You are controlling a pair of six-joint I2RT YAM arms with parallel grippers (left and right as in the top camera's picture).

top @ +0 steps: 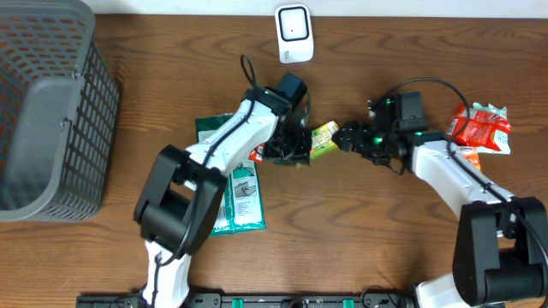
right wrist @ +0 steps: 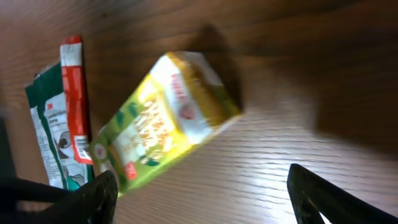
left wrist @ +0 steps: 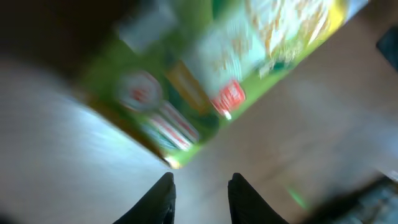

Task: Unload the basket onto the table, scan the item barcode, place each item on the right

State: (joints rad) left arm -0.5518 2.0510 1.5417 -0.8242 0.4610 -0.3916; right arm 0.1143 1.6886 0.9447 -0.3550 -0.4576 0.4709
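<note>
The item, a small green and yellow box (top: 324, 139), lies on the wooden table between my two grippers. Seen blurred in the left wrist view, the box (left wrist: 211, 81) is just beyond my left gripper (left wrist: 200, 186), whose fingers stand a little apart with only table between them. In the overhead view the left gripper (top: 300, 147) is close to the box's left side. My right gripper (top: 347, 137) is at its right side. Its jaws (right wrist: 205, 199) are wide open, and the box (right wrist: 161, 118) lies tilted ahead, near the left finger (right wrist: 93, 199). The white scanner (top: 293, 33) stands at the back edge.
A grey wire basket (top: 51, 111) fills the left side. A green and white packet (top: 235, 184) lies under the left arm, with a red packet (right wrist: 74, 93) beside it. Red snack packets (top: 479, 128) lie at the right, beside the right arm.
</note>
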